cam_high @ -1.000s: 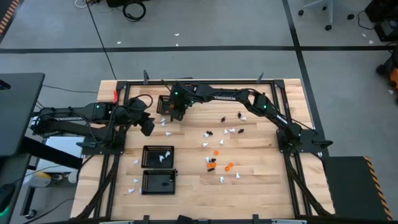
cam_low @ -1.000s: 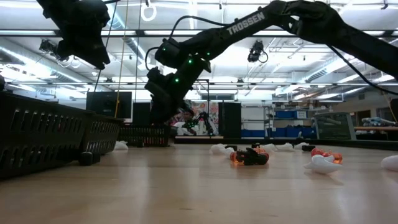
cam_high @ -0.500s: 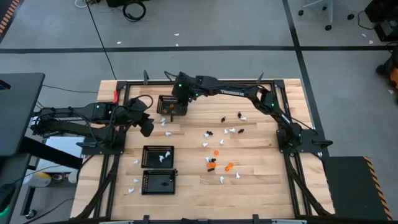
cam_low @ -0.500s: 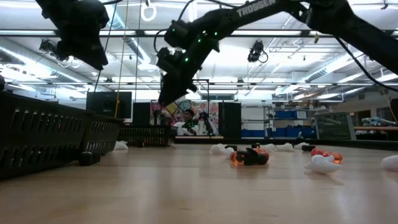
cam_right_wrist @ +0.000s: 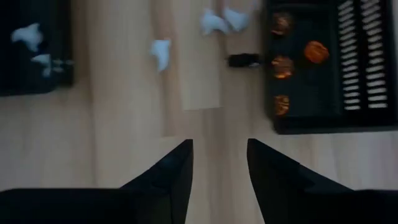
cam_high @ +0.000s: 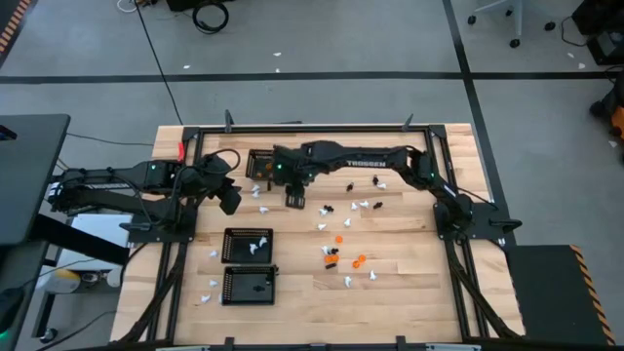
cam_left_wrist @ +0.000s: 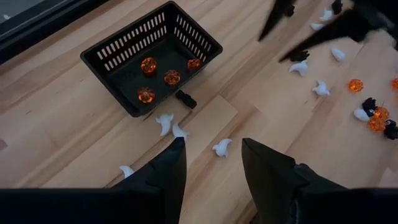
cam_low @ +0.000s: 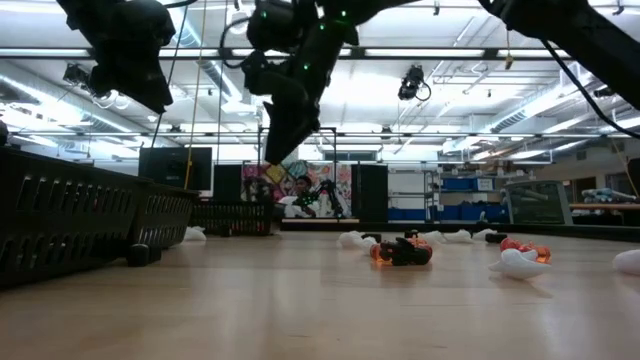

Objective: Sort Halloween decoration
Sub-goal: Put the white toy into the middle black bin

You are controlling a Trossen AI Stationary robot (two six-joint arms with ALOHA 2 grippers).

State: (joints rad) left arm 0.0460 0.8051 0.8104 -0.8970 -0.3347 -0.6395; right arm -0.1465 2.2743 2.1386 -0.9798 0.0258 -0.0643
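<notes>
While right tool (cam_high: 294, 200) hangs parted and empty beside orange-piece basket (cam_left_wrist: 151, 59), swing toward scattered Halloween decoration (cam_high: 341, 237) mid-worktop, drop squarely over one piece, close gently; left tool (cam_high: 229, 202) parted, empty, waiting nearby.

low view: right arm (cam_low: 300, 60) is running off the top edge | right wrist view: we are seeing the white-piece basket (cam_right_wrist: 31, 50) cut off at the edge | high view: we are finding the scattered pieces (cam_high: 336, 253) too small to identify
</notes>
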